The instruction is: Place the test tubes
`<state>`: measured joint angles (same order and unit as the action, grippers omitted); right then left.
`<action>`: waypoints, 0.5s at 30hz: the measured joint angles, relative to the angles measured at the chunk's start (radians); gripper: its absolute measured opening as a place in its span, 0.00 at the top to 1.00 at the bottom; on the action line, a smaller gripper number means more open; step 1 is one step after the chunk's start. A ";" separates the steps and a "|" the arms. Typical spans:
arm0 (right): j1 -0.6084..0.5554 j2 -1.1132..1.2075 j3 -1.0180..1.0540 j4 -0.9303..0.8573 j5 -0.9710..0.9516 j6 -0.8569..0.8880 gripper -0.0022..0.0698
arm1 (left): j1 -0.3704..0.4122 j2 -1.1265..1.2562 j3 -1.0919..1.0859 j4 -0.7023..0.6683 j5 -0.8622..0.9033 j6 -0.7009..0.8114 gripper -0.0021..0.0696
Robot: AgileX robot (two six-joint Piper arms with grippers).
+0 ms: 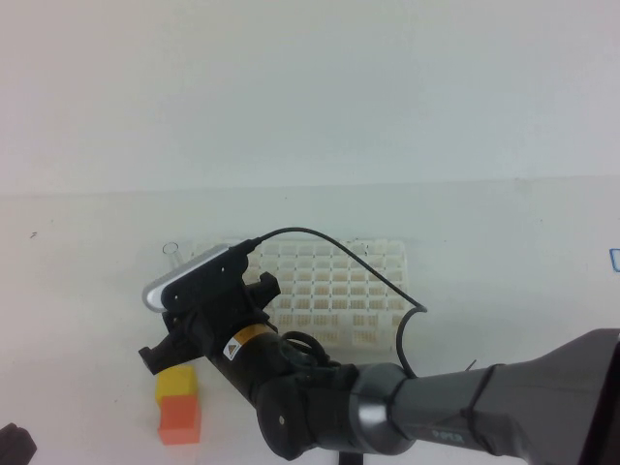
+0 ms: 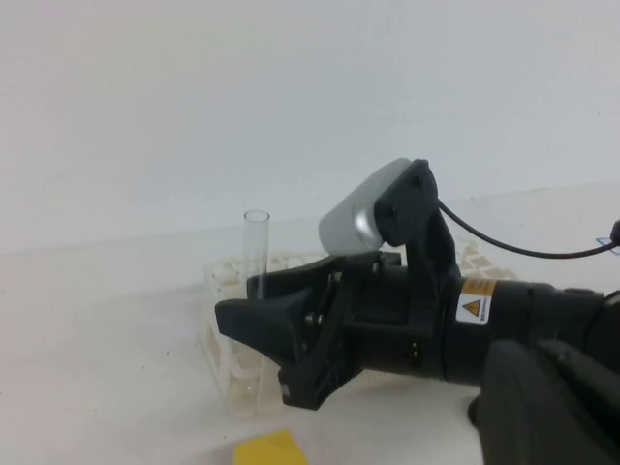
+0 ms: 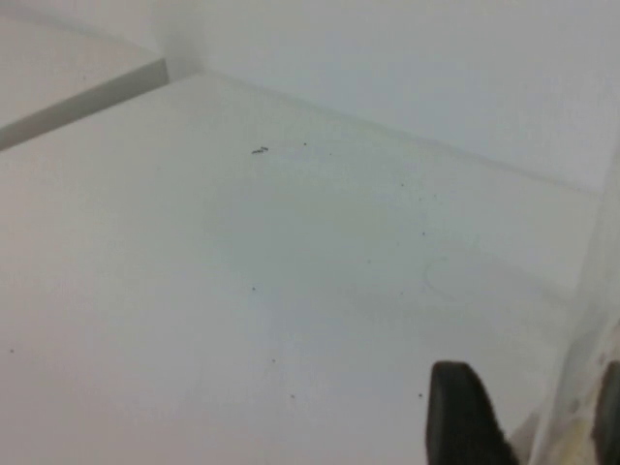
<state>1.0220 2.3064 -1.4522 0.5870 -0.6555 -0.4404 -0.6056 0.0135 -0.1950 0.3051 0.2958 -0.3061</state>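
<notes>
- test tube [image 1: 172, 254] first: where does it sit in the high view?
- at about 10 o'clock of the white test tube rack [image 1: 339, 291], at its far left corner. only its clear rim shows above the right gripper [image 1: 167, 339].
- and that gripper?
- its arm reaches in from 4 o'clock across the table [image 1: 504, 252], and the gripper lies over the rack's 9 o'clock edge. a black cable [image 1: 368, 266] loops above the rack.
- anything else?
- a yellow-and-orange block [image 1: 178, 405] at 7 o'clock of the rack, just beside the gripper. the left gripper [image 1: 14, 448] is a dark shape at the view's 7 o'clock corner, well apart. i cannot tell its state.
- left wrist view?
- the test tube [image 2: 256, 247] stands nearly upright in a corner cell of the rack [image 2: 232, 373]. the right gripper [image 2: 254, 325] crosses in front of its middle, under a grey camera housing [image 2: 358, 218]. a corner of the yellow block [image 2: 273, 449] lies near the rack.
- right wrist view?
- bare table [image 3: 242, 291] with a few specks. the right gripper [image 3: 538, 426] is set narrow: its dark fingers [image 3: 465, 417] stand either side of the blurred clear tube [image 3: 581, 368], holding it.
</notes>
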 joint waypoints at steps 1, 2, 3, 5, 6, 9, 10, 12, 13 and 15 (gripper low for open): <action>0.000 -0.003 0.000 0.000 0.000 0.000 0.54 | 0.000 0.000 0.000 0.000 0.000 0.000 0.97; 0.000 -0.007 0.000 0.000 0.002 0.000 0.53 | 0.000 0.000 0.000 0.000 0.002 0.000 0.97; 0.000 -0.011 0.000 0.000 0.002 0.000 0.53 | 0.000 0.000 0.000 0.000 0.005 0.000 0.97; 0.000 -0.024 0.000 0.000 0.002 0.000 0.52 | 0.000 0.000 0.000 0.000 0.006 0.000 0.97; 0.000 -0.032 0.000 0.000 0.002 -0.004 0.52 | 0.000 0.000 0.000 0.000 0.006 0.000 0.97; 0.000 -0.059 0.000 0.000 0.002 -0.015 0.52 | 0.000 0.000 0.000 0.000 0.006 0.000 0.97; 0.000 -0.069 0.000 0.000 0.003 -0.019 0.52 | 0.000 0.000 0.000 0.000 0.006 0.000 0.97; 0.000 -0.089 0.000 0.000 0.006 -0.038 0.52 | 0.000 0.000 0.000 0.000 0.006 0.000 0.97; 0.000 -0.102 0.000 0.000 0.006 -0.046 0.52 | 0.000 0.000 0.000 0.000 0.006 0.000 0.97; 0.000 -0.123 0.000 0.000 0.006 -0.058 0.52 | 0.000 0.000 0.000 0.000 0.006 0.000 0.97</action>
<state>1.0220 2.1837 -1.4522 0.5870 -0.6497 -0.4984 -0.6056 0.0135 -0.1950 0.3051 0.3022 -0.3061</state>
